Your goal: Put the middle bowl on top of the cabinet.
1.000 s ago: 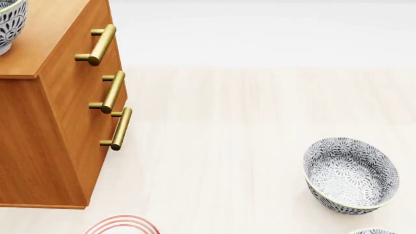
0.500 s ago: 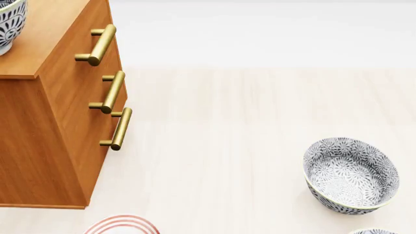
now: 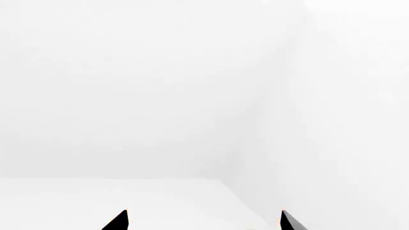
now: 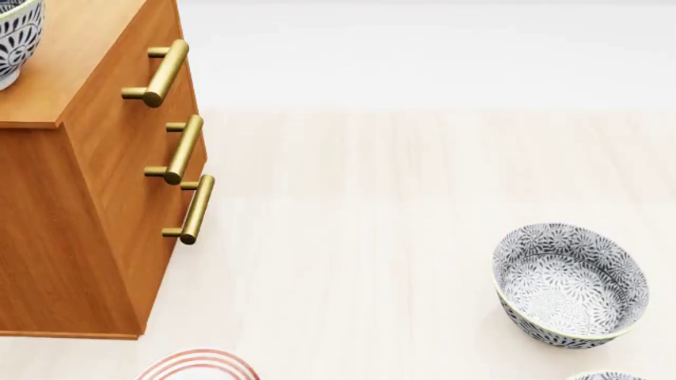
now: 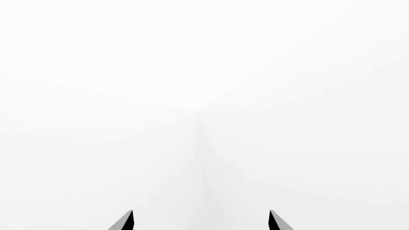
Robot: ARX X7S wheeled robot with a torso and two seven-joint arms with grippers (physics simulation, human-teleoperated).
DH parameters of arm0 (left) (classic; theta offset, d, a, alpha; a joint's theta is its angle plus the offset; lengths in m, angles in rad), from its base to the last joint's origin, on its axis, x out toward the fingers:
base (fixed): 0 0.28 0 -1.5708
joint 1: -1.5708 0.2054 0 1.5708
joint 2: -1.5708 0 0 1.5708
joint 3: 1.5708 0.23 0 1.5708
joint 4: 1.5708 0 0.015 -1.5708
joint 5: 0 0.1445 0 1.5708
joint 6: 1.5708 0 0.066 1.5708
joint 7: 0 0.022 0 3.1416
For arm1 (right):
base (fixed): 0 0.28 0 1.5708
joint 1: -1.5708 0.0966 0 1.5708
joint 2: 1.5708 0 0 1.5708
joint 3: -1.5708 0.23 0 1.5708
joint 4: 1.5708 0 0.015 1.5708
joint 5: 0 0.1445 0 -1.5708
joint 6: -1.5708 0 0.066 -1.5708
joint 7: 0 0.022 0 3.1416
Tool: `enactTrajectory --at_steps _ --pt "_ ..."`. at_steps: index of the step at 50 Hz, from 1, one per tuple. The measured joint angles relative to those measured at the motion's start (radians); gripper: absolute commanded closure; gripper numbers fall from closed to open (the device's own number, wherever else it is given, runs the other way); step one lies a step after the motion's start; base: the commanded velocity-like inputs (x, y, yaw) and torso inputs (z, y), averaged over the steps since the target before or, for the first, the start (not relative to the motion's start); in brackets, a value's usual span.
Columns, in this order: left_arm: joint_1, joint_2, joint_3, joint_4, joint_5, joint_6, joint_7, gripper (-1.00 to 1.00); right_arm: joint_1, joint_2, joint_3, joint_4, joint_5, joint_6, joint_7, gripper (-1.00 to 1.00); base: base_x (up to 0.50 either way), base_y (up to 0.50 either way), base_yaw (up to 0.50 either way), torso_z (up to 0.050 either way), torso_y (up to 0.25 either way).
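The orange-brown cabinet (image 4: 100, 206) fills the left of the head view, with three brass handles down its front. On its flat top, cut by the view's left edge, sits a deep bowl (image 4: 15, 36) with a grey-blue leaf pattern, apparently the middle bowl. No gripper touches it, and neither arm shows in the head view. My left gripper (image 3: 203, 219) is open, its two dark tips far apart with only white wall between them. My right gripper (image 5: 200, 219) is open too, facing a bare white corner.
A look-alike patterned bowl (image 4: 571, 285) stands on the pale wood surface at the lower right. The rim of another bowl (image 4: 604, 376) peeks in at the bottom edge. A white plate with red rings (image 4: 199, 366) lies below the cabinet's front corner.
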Motion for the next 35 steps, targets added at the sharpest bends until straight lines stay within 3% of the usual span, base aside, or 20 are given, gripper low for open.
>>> enactTrajectory --at_steps 7,14,20,35 --pt "-0.001 -0.042 -0.008 0.105 0.170 -0.021 -0.001 -1.00 0.000 -0.001 0.013 0.000 0.013 0.000 -0.008 -1.00 0.00 0.00 0.00 0.000 0.000" --pt "0.182 -0.098 -0.297 0.240 0.399 -0.214 0.004 -1.00 0.000 -0.002 0.020 0.000 0.020 0.000 -0.013 -1.00 0.00 0.00 0.00 0.000 0.000" --pt "0.287 -0.120 -0.435 0.327 0.542 -0.313 0.032 -1.00 0.000 -0.002 0.021 0.000 0.021 -0.001 -0.015 -1.00 0.00 0.00 0.00 0.000 0.000" --pt "0.458 -0.152 -0.512 0.465 0.788 -0.387 0.134 -1.00 0.000 -0.002 0.017 0.000 0.016 -0.002 -0.016 -1.00 0.00 0.00 0.00 0.000 0.000"
